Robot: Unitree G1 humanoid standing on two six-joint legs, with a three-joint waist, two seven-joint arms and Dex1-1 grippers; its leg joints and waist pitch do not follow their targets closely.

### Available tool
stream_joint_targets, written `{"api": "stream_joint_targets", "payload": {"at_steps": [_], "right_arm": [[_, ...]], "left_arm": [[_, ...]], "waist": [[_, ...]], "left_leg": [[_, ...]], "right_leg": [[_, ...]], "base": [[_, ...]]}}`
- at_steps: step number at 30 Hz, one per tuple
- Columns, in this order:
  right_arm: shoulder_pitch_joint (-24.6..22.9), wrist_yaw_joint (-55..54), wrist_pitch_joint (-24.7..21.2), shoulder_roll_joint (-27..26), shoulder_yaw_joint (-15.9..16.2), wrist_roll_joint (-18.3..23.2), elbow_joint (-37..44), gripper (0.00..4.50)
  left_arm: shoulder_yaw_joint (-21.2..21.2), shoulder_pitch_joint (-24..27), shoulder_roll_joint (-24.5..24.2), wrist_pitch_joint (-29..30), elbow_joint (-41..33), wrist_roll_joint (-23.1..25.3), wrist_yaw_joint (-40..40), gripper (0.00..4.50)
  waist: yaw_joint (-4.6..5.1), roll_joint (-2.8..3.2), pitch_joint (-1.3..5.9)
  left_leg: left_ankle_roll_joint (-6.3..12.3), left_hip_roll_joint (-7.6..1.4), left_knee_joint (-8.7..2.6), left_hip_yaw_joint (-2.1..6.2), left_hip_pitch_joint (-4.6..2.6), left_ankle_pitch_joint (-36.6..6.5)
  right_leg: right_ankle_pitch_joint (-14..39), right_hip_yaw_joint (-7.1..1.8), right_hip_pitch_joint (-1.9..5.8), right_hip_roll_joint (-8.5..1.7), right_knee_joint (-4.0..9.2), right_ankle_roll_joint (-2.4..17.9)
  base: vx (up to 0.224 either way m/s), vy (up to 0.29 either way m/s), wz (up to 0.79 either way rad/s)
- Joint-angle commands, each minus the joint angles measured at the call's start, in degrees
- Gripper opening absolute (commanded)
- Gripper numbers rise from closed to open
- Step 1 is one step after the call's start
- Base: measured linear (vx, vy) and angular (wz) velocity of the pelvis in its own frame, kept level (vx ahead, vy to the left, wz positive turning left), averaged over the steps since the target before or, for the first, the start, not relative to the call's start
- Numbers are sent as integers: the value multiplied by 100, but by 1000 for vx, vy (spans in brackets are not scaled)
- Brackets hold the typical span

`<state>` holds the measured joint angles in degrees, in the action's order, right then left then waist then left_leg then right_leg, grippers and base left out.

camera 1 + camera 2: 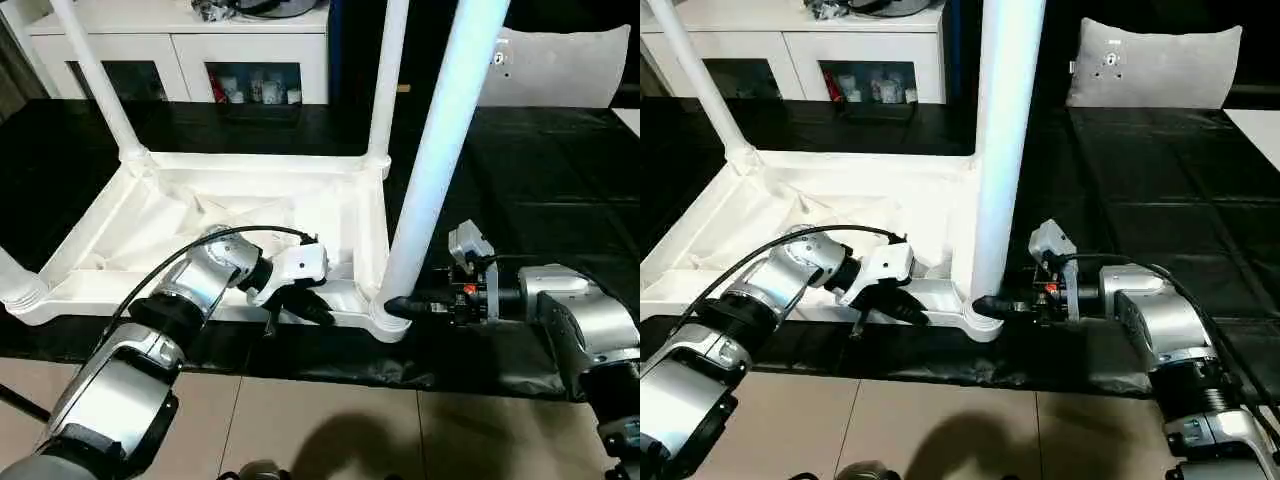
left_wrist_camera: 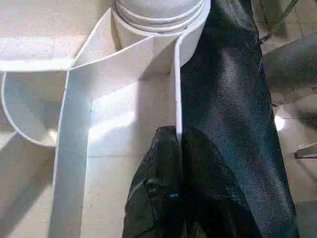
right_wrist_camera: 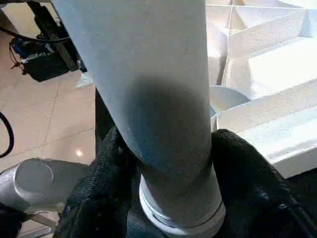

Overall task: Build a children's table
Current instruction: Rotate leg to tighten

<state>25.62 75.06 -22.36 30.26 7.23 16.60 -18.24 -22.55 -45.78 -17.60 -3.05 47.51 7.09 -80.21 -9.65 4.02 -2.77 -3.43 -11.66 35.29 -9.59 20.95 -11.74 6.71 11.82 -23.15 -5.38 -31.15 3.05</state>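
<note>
The children's table top point(image 1: 260, 160) lies upside down on the black work table, ribbed underside up. Three legs stand in its corner sockets: far left point(image 1: 95, 70), far right point(image 1: 388, 70) and near right point(image 1: 440, 150). The near-left socket point(image 1: 15, 285) also holds a leg base at the picture's edge. My left gripper point(image 1: 305, 305) is shut on the thin near rim of the top point(image 2: 176, 89), left of the near-right socket. My right gripper point(image 1: 400, 308) reaches in from the right, its black fingers point(image 3: 242, 163) pressed to both sides of the near-right leg point(image 3: 158, 99) just above its socket.
A white cabinet point(image 1: 180, 40) stands behind the work table. A grey cushion point(image 1: 1155, 65) leans at the back right. The black cover point(image 1: 540, 170) stretches bare to the right of the top. Tiled floor point(image 1: 300, 420) lies below the table's near edge.
</note>
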Motion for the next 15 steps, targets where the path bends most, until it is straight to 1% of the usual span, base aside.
{"api": "stream_joint_targets", "payload": {"at_steps": [1, 2, 3, 4, 6, 7, 8, 9, 10, 11, 12, 13, 14, 15], "right_arm": [[-38, 62, -88, 17, 6, 125, 147, 213], [-44, 59, -101, 8, 1, 140, 159, 208], [-75, 16, -143, -47, -40, 209, 217, 205], [-99, -156, -218, -148, -120, 280, 283, 202], [-110, -557, -380, -359, -262, 353, 367, 198], [-100, -794, -468, -477, -318, 353, 389, 197], [-87, -1020, -530, -582, -339, 310, 399, 197], [-37, -1520, -598, -794, -334, 127, 350, 196], [-6, -1787, -625, -902, -324, 17, 310, 196], [86, -2270, -713, -1106, -360, -133, 191, 196], [156, -2620, -780, -1254, -389, -237, 103, 196], [233, -2961, -840, -1394, -446, -301, -1, 196], [233, -2961, -840, -1394, -446, -301, -1, 196], [403, -3739, -907, -1713, -602, -453, -212, 196]], "left_arm": [[-58, -45, 19, 52, -215, -28, -189, 0], [-49, -44, 23, 79, -221, -39, -180, 0], [1, -35, 47, 222, -256, -95, -120, 0], [67, -38, 93, 367, -268, -135, 7, 0], [168, -56, 179, 614, -254, -159, 277, 0], [211, -72, 226, 734, -223, -149, 442, 0], [251, -92, 278, 835, -175, -129, 627, 0], [335, -145, 392, 1033, -53, -86, 1026, 0], [379, -174, 451, 1137, 11, -65, 1232, 0], [492, -236, 570, 1303, 120, -71, 1621, 0], [576, -282, 657, 1422, 198, -79, 1905, 0], [657, -323, 735, 1539, 249, -106, 2134, 0], [657, -323, 735, 1539, 249, -106, 2134, 0], [825, -388, 911, 1800, 293, -177, 2594, 0]], "waist": [[39, -93, 508], [39, -93, 510], [42, -114, 510], [37, -104, 507], [43, -106, 498], [66, -106, 490], [104, -104, 477], [125, -110, 472], [170, -104, 453], [221, -113, 451], [249, -116, 452], [326, -107, 453], [404, -113, 451], [426, -101, 461]], "left_leg": [[486, -234, -366, 55, -70, -662], [489, -233, -365, 57, -65, -645], [493, -236, -366, 55, -66, -636], [497, -239, -367, 58, -67, -619], [468, -240, -372, 59, -64, -645], [418, -224, -372, 59, -71, -681], [346, -203, -372, 55, -74, -733], [328, -182, -371, 49, -80, -776], [282, -154, -364, 42, -97, -830], [262, -131, -357, 44, -82, -891], [254, -124, -354, 45, -68, -885], [219, -123, -351, 63, -73, -941], [231, -103, -339, 67, -63, -1007], [246, -97, -336, 61, -72, -993]], "right_leg": [[2244, -373, 374, -433, 369, 108], [2226, -373, 376, -432, 364, 108], [2220, -377, 374, -432, 363, 107], [2215, -378, 374, -437, 357, 124], [2280, -373, 375, -444, 374, 111], [2378, -352, 369, -437, 397, 86], [2520, -334, 364, -433, 427, 35], [2620, -318, 365, -426, 453, -17], [2788, -285, 346, -405, 498, -98], [2904, -254, 364, -399, 528, -199], [2926, -246, 376, -394, 531, -255], [2966, -210, 376, -389, 560, -317], [3012, -178, 387, -381, 588, -397], [2995, -189, 385, -381, 590, -414]], "base": [[0, 0, 0], [0, 0, 0], [0, 0, 0], [0, 0, 0], [0, 0, 0], [0, 0, 0], [0, 0, 0], [0, 0, 0], [0, 0, 0], [0, 0, 0], [0, 0, 0], [0, 0, 0], [0, 0, 0], [0, 0, 0]]}}
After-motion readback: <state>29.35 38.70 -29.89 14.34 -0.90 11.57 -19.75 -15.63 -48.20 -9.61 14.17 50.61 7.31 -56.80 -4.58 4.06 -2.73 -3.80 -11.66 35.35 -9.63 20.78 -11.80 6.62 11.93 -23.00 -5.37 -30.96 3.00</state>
